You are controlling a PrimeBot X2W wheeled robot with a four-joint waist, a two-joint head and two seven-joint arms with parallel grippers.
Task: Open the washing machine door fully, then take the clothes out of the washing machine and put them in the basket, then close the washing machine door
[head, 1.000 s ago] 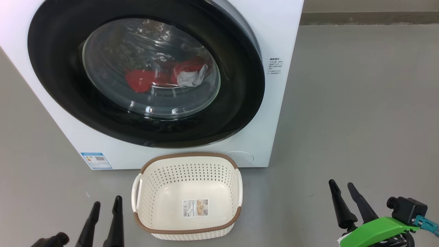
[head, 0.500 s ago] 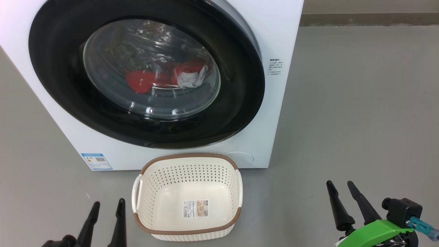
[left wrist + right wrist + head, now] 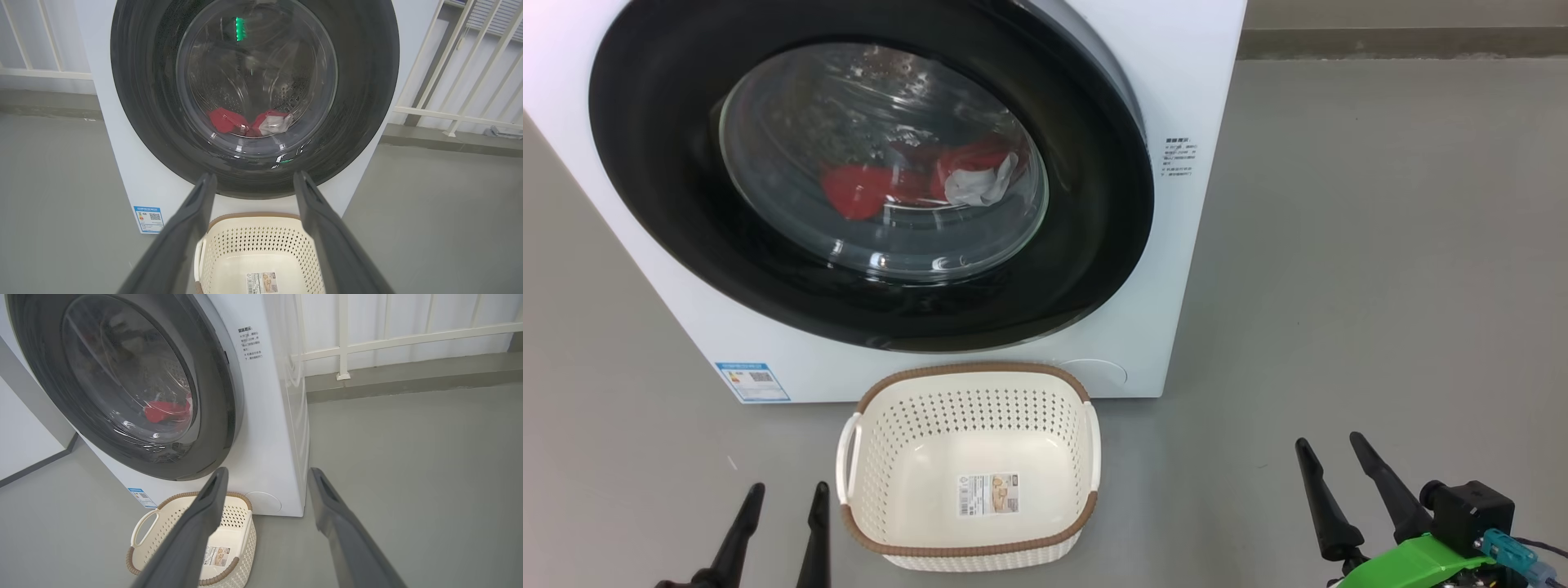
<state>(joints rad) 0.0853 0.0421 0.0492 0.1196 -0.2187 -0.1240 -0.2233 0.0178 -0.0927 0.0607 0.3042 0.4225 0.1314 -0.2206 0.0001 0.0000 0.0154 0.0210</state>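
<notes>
Landmark: the washing machine (image 3: 1201,82), a white front-loader standing on a grey floor (image 3: 1380,286).

Door (image 3: 1094,204): lies against the front of the washing machine and covers the drum opening. Wide black rim, clear bulging glass in the middle. Whether it is latched cannot be told.

Clothes (image 3: 858,189): inside the washing machine, low in the drum, seen through the glass. Bright red fabric with a white piece on the side nearer the machine's right edge.

Basket (image 3: 972,369): on the floor just in front of the washing machine, below the door. It is upright, with nothing in it but a paper label (image 3: 989,493) on its bottom. Its far rim sits close to the machine's base; contact cannot be judged.

Left gripper (image 3: 788,488): in front of the washing machine, beside the basket's left handle and apart from it. Fingers spread with a clear gap, holding nothing, pointing toward the machine.

Right gripper (image 3: 1330,441): in front of the washing machine and out past its right front corner, well apart from the basket. Fingers likewise spread, nothing between them. A green part (image 3: 1413,559) sits behind the fingers.

Other: blue sticker (image 3: 753,381) low on the machine's front, left of the basket. White railing (image 3: 392,337) behind the machine.
</notes>
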